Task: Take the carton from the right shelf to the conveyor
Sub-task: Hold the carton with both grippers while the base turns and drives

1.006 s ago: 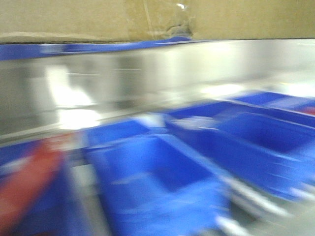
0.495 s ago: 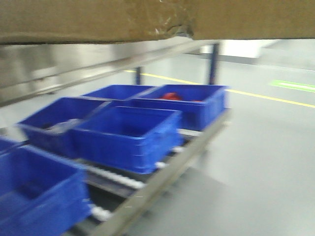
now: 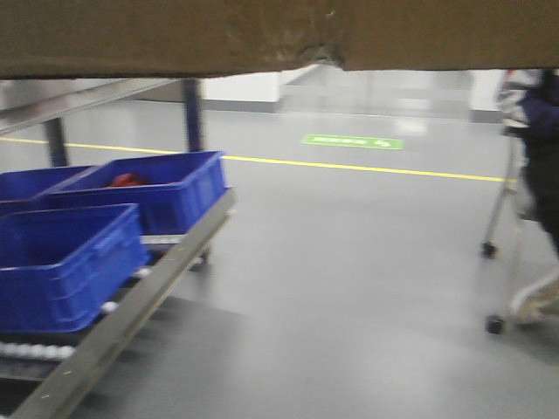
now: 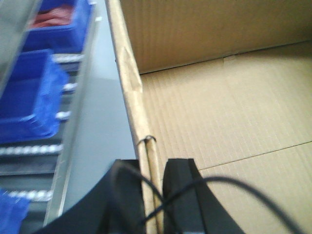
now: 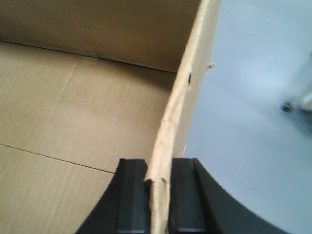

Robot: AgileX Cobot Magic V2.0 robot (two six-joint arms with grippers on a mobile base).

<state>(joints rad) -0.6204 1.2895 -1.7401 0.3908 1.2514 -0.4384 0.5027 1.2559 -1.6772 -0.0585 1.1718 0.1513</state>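
The carton (image 3: 175, 35) fills the top strip of the front view, held off the ground with a torn, taped seam on its lower edge. It is open-topped, and its bare corrugated floor (image 4: 219, 97) shows in both wrist views. My left gripper (image 4: 152, 195) is shut on the carton's left wall, one black finger on each side. My right gripper (image 5: 158, 195) is shut on the right wall (image 5: 180, 97) in the same way. The right shelf (image 3: 148, 292) with its blue bins (image 3: 70, 262) lies at the lower left. The conveyor is out of view.
Grey floor spreads ahead, crossed by a yellow line (image 3: 367, 168) and a green marking (image 3: 352, 140). A wheeled metal frame with a dark figure (image 3: 524, 218) stands at the right edge. A bin holding something red (image 3: 127, 181) sits farthest back on the shelf.
The view has swung away from the shelf. The steel rail and bins slid left and open floor came in at the right. The carton stays held at the top of the view.
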